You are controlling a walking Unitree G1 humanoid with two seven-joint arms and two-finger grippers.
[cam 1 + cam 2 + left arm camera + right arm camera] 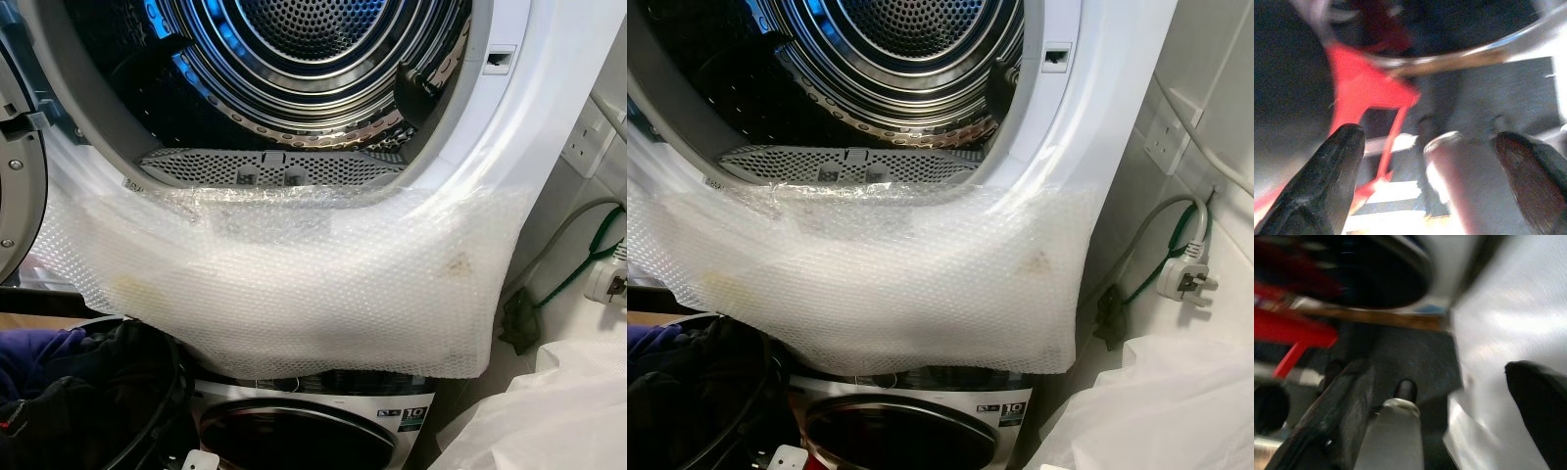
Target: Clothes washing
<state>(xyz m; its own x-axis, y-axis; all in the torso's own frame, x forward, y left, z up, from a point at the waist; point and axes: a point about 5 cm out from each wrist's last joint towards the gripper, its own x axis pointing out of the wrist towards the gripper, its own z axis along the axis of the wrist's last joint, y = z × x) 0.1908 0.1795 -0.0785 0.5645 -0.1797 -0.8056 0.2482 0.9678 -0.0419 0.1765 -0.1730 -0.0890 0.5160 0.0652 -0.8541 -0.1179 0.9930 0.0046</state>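
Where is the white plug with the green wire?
In the right eye view, the white plug hangs on the right by the wall, below the wall socket and right of the bubble wrap draped over the dryer's front.

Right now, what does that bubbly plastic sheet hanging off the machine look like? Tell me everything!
The bubble wrap is a clear, whitish plastic sheet covered in tiny air bubbles. It drapes over the bottom lip of the open upper machine's round door opening, just below the grey lint filter, and hangs down its white front like a curtain. It sags and wrinkles, with a few faint yellowish-brown stains. Its lower edge dangles over the top of the lower machine beneath. Dark clothes sit near its lower left corner.
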